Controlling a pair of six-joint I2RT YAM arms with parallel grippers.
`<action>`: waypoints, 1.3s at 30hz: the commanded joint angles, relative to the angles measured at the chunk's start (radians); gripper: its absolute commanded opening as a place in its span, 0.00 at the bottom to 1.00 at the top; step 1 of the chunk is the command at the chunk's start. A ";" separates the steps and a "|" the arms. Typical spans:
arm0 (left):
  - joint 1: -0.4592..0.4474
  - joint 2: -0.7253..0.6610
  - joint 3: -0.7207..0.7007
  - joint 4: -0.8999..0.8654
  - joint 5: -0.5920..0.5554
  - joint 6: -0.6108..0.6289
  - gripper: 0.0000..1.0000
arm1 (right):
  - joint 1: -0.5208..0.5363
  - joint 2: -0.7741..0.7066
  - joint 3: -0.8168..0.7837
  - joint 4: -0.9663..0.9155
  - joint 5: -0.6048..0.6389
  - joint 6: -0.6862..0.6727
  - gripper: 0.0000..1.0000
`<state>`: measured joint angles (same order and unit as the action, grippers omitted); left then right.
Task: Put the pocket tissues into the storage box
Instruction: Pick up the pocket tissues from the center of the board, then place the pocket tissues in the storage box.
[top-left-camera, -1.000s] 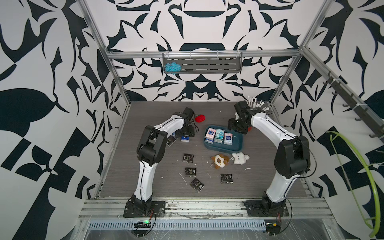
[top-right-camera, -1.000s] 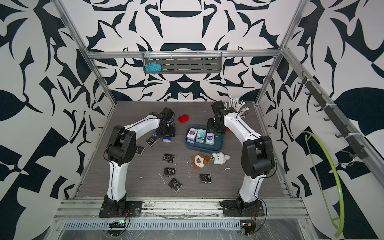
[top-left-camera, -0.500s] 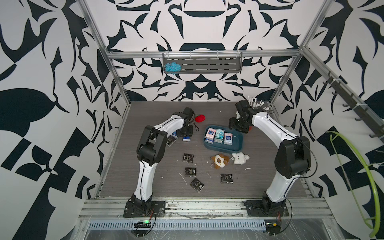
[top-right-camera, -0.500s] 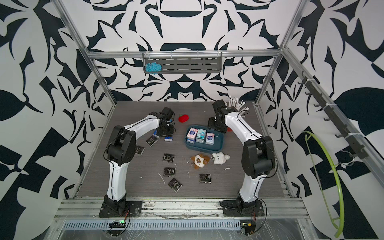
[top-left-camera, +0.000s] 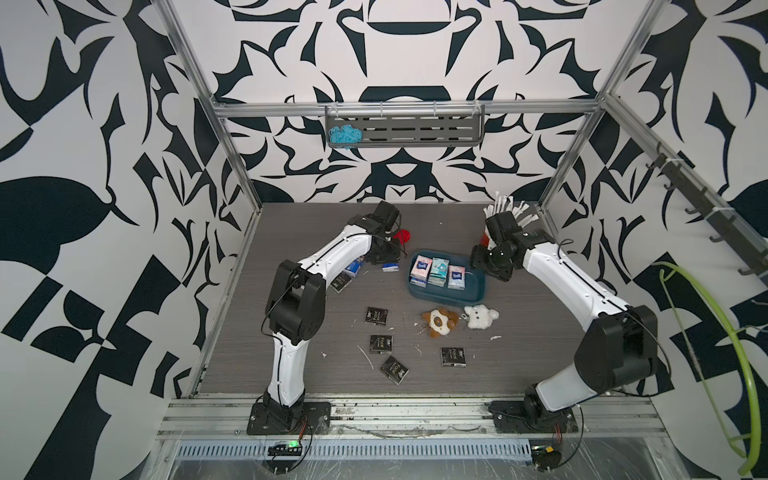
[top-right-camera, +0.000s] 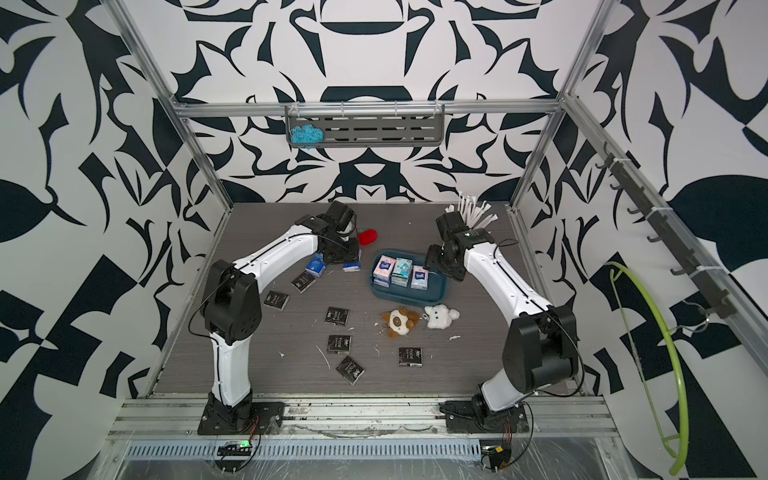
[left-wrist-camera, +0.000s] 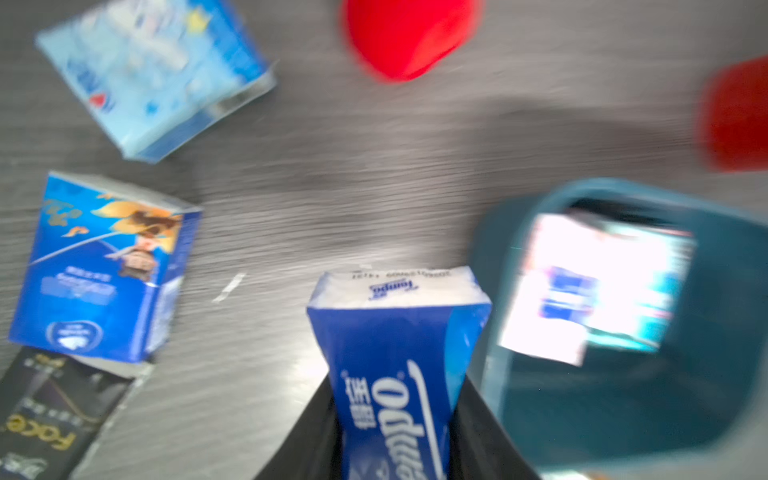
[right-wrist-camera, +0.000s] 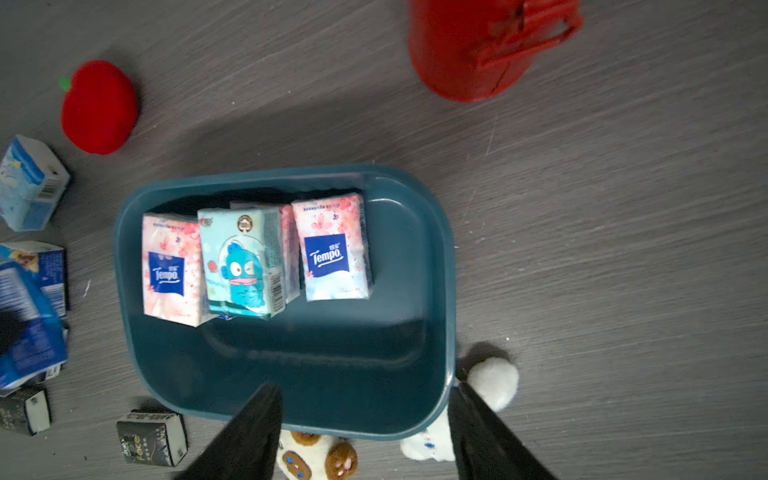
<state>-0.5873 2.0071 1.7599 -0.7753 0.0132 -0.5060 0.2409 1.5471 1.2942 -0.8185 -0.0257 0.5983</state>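
Our left gripper (left-wrist-camera: 395, 419) pinches a dark blue tissue pack (left-wrist-camera: 399, 328) near the storage box (left-wrist-camera: 623, 415), our right gripper (right-wrist-camera: 365, 419) spread over its rim; we fear the soft pack slipping from so narrow a hold

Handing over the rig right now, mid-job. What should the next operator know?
Left hand: shut on a dark blue pack, beside the storage box, not over it yet.
Right hand: open, empty, above the box.
Done: at least two pink packs and a teal pack in the box.
To do: drop the held pack; then the light blue pack, the blue cartoon pack and six black packs outside the box.
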 joint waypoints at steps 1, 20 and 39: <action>-0.045 -0.029 0.042 -0.009 0.039 -0.060 0.40 | -0.033 -0.033 -0.026 -0.002 -0.013 0.025 0.68; -0.318 0.355 0.517 0.058 0.040 -0.197 0.40 | -0.221 -0.098 -0.152 0.171 -0.183 0.180 0.68; -0.342 0.519 0.681 -0.100 -0.192 -0.205 0.41 | -0.226 -0.195 -0.220 0.191 -0.208 0.187 0.68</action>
<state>-0.9306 2.4928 2.4046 -0.8131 -0.1360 -0.7181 0.0166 1.3788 1.0660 -0.6342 -0.2180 0.8017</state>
